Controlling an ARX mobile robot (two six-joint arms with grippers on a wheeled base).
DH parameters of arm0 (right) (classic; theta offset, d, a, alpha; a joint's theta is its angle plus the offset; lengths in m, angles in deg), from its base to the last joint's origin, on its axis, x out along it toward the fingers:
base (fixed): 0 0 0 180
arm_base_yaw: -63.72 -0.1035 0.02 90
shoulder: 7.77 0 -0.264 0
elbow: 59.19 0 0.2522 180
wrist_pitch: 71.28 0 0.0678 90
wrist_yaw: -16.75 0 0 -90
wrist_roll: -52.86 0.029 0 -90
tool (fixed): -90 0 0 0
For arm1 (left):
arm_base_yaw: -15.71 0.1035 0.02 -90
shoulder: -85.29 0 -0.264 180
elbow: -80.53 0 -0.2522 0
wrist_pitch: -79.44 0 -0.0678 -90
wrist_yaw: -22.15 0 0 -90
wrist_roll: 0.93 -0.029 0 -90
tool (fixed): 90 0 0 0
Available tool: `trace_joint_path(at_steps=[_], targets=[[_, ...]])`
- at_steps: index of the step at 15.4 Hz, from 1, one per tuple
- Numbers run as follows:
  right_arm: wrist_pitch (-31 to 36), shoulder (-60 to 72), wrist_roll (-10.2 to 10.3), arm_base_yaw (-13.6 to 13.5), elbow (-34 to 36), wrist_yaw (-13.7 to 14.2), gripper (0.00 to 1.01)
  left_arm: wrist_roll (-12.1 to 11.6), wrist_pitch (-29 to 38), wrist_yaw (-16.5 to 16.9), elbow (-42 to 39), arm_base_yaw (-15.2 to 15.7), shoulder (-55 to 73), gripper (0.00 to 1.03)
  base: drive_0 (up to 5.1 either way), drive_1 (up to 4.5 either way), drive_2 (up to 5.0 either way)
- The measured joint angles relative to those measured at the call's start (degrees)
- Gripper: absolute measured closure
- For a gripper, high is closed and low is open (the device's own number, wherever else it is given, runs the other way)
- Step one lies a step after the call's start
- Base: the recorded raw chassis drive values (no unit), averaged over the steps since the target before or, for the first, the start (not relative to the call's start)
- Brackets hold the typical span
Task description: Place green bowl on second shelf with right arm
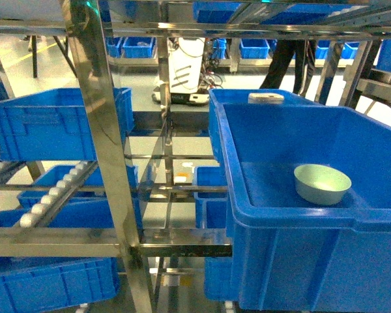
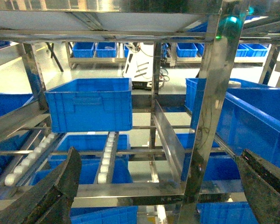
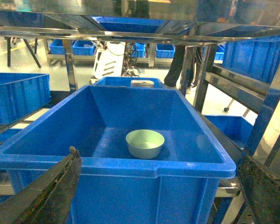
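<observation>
The pale green bowl [image 1: 322,184] [image 3: 145,143] sits upright on the floor of a large deep blue crate [image 1: 293,215] [image 3: 112,164], toward its right side in the head view. The crate rests on the second shelf [image 1: 182,248], a steel tier with white roller tracks [image 1: 52,195]. In the right wrist view my right gripper [image 3: 161,189] is open just outside the crate's near wall, with nothing held; the bowl lies beyond and above its fingers [image 3: 60,186]. My left gripper [image 2: 161,186] is open and empty in front of the rack's front rail [image 2: 130,191]. Neither gripper shows in the head view.
A steel upright [image 1: 107,130] [image 2: 210,107] stands close in front, left of the crate. A second blue crate [image 1: 58,124] [image 2: 89,103] sits on the left rollers, and more crates [image 1: 45,280] lie below. A white lid-like object [image 1: 266,98] rests on a crate behind.
</observation>
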Motion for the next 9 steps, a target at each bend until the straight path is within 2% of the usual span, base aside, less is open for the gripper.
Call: trace_joint_path(at_steps=[2,9], targets=[[0.0,0.0,0.0,0.0,0.0,0.0,0.04,0.0,0.0,0.0,0.0,0.0,0.0,0.05,0.0,0.0,0.0],[0.0,0.0,-0.02,0.0,0.0,0.0,0.03,0.0,0.0,0.0,0.0,0.0,0.0,0.05,0.0,0.0,0.0]])
